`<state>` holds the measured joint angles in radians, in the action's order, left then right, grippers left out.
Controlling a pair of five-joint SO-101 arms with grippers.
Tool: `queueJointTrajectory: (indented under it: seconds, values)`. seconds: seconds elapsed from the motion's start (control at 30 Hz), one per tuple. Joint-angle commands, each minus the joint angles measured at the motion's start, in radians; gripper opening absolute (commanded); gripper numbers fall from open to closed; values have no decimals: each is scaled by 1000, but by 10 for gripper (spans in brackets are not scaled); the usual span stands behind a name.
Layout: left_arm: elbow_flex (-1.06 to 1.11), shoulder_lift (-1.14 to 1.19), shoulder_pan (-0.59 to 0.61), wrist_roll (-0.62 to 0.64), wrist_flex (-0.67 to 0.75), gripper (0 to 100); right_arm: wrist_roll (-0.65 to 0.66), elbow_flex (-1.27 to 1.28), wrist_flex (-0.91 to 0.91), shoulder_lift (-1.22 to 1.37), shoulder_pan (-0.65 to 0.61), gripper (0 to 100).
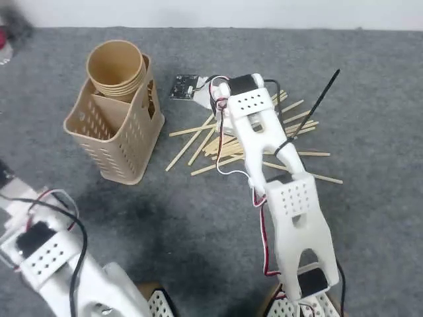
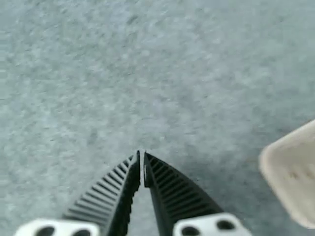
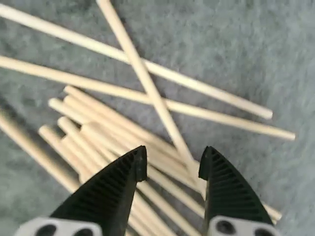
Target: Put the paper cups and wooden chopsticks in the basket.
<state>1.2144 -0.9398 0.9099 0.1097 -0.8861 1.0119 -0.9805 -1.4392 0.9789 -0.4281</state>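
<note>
Step in hand: chopstick collection. The paper cups (image 1: 117,66) stand nested in one stack inside the basket (image 1: 112,148), at the far left of the table (image 1: 198,224), so that part of the task is judged complete.

Right arm (image 1: 264,132): extended over the chopsticks (image 1: 221,148), which lie in a loose heap at centre, right of the basket and apart from it. The right jaws are apart and point down at the heap, straddling several sticks; nothing is held between them.

Left arm (image 1: 46,257): at the near left corner. The left jaws are together, tips all but touching, with nothing between them, above bare table with a corner of the basket just to one side.

Next move, as judged: lower the right jaws around a few parallel sticks, close, lift and carry left to the basket's free compartment beside the cups. The sticks cross one another, so a grip across the bundled group looks safer than one on a lone crossed stick, which may pivot or drag its neighbours.

Count:
- Basket: one.
- Paper cups: one stack; the rims suggest four or five, exact number not determinable.
- Chopsticks: well over a dozen; the arm covers part of the heap, so no firm figure.
- Also present: one small circuit board (image 1: 184,86) of the right arm's own wrist camera, mounted on the gripper, not part of the task.
</note>
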Motion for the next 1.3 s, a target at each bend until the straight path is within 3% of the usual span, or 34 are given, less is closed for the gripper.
queueJointTrajectory:
  seconds: [0.0, 0.23, 0.4, 0.7, 1.1, 1.27]
  values:
    - [21, -20, 81, -63, 41, 13, 37, -189, -24, 70, -10, 189]
    - [73, -18, 95, -77, 107, 13, 38, -330, -24, 237, -8, 180]
    - [81, -18, 92, -77, 123, 13, 44, -359, -35, 272, -2, 0]
    - [94, -20, 37, -78, 126, 13, 31, -703, -364, 223, -15, 7]
    - [97, -20, 35, -109, 126, 13, -227, -377, -358, -447, 36, 7]
    - [97, -20, 35, -109, 126, 13, -552, -307, -352, -582, -51, 7]
